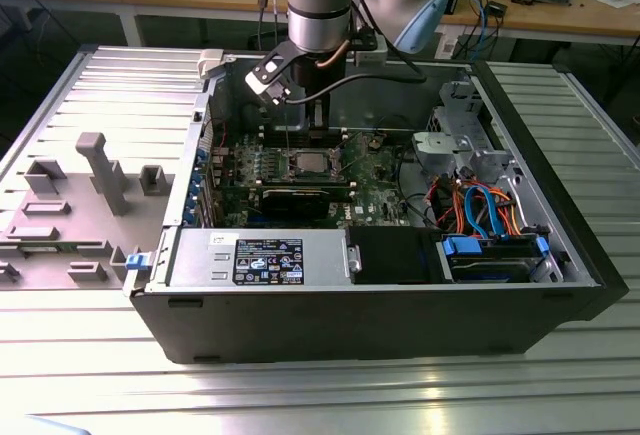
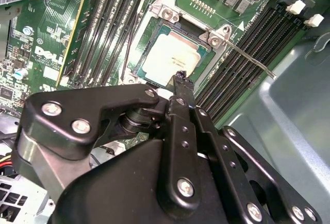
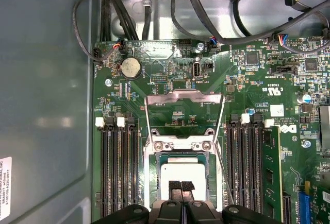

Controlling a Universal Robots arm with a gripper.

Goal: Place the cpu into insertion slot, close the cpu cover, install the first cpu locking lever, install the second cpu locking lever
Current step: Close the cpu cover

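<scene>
The cpu, a silver-grey square chip, lies flat in the insertion slot on the green board; the second wrist view has the cpu there too. The cpu cover is swung open, tilted back from its hinge beyond the slot. One thin locking lever stands free beside the slot, and its rod also crosses the second wrist view. My gripper hangs just over the chip's near edge with both black fingertips pressed together and nothing between them. In the exterior view the gripper reaches down into the case.
Black memory slots flank the socket on both sides. Cables run along the case wall beyond the board. A long black card, a power supply and a drive cage crowd the open case.
</scene>
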